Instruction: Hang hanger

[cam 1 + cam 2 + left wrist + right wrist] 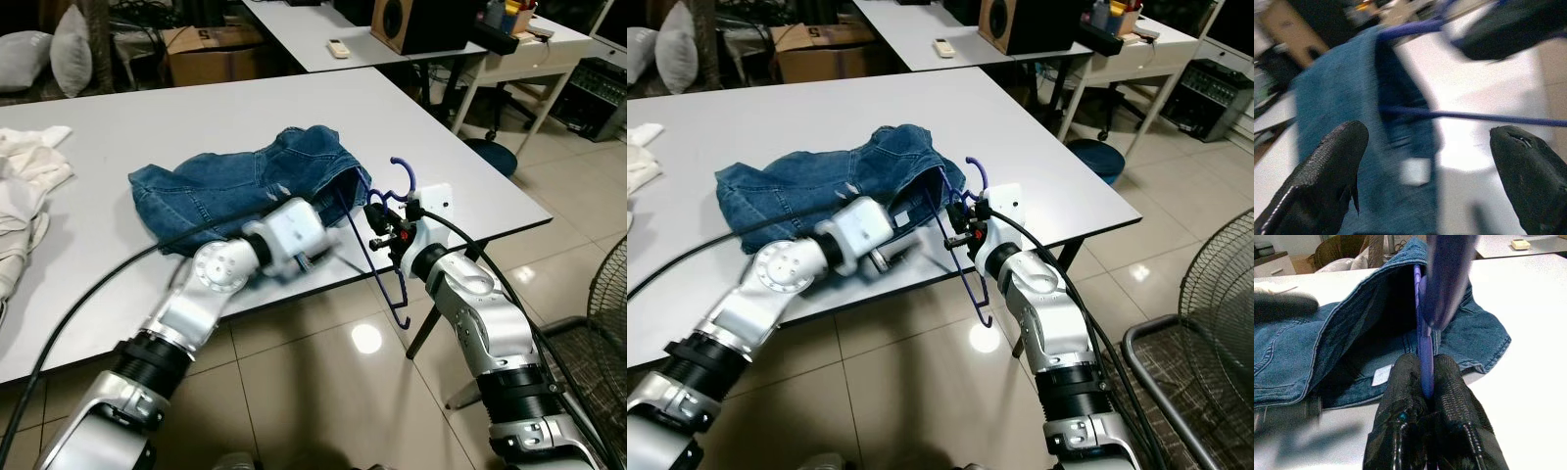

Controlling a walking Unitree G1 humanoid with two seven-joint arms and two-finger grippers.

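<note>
Blue jeans lie crumpled on the white table with the waist opening facing the front edge. A purple hanger stands upright at that edge, one arm reaching into the waist opening and the other hanging below the table. My right gripper is shut on the hanger just in front of the jeans. My left gripper is open, hovering at the waistband left of the hanger's bar, with nothing between its fingers.
White cloth lies at the table's left end. A second table with a speaker stands behind, a cardboard box beside it. On the tiled floor are a blue stool and, at right, a fan.
</note>
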